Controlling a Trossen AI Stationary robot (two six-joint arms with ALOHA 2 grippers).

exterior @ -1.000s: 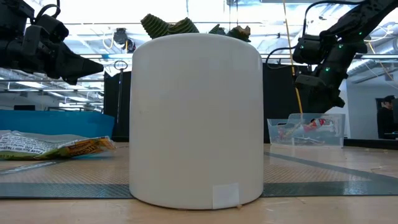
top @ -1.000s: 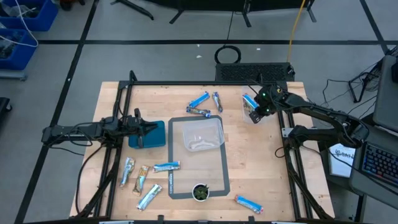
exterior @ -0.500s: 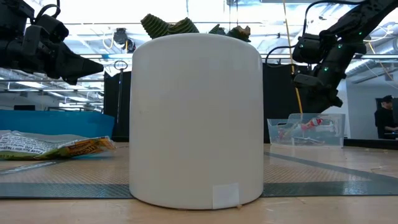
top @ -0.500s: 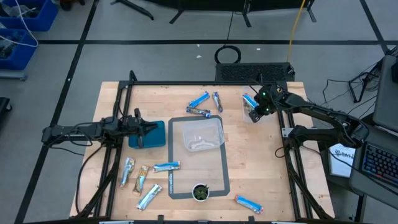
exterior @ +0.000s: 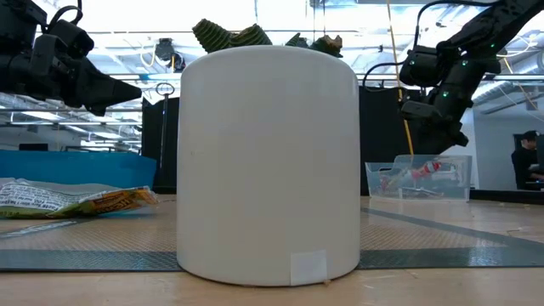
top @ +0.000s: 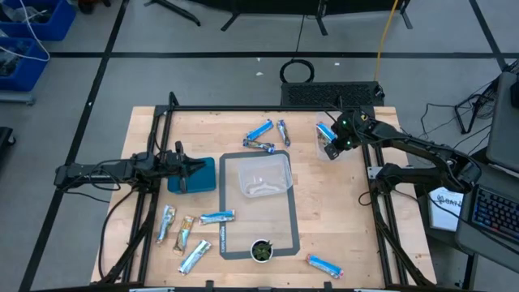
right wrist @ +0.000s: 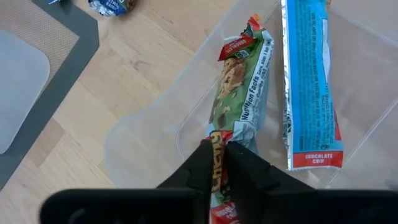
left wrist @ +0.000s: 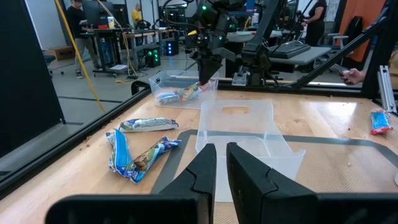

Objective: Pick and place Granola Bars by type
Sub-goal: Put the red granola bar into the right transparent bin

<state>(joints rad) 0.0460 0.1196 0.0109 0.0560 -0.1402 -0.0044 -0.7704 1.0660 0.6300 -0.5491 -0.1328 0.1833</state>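
My right gripper [right wrist: 217, 163] hangs slanting down over a clear tub [top: 319, 144] at the table's far right and is shut on a green-and-red granola bar [right wrist: 239, 93]. A blue bar [right wrist: 308, 81] lies beside it in the tub. Three bars [top: 259, 130] lie loose at the far middle. Several more [top: 186, 231] lie flat at the near left and one [top: 323, 264] at the near right. My left gripper [top: 188, 173] waits level at the left, over a blue tub [top: 207, 174], shut with only a thin slit and nothing in it. My right gripper has the green-and-red bar's near end [right wrist: 216, 149] in the narrow gap between its two fingers. The fingers come slanting down from above and lie along the bar. The rest of the bar stretches away from the fingers, and its far end [right wrist: 249, 34] lies in the clear tub.
A second clear tub [top: 276, 162] stands on a grey mat [top: 284, 231] at the table's middle. On the mat's near edge stands a small green plant [top: 261, 250] in a white pot [exterior: 268, 161], which fills the low view. A dark frame [top: 243, 108] borders the table.
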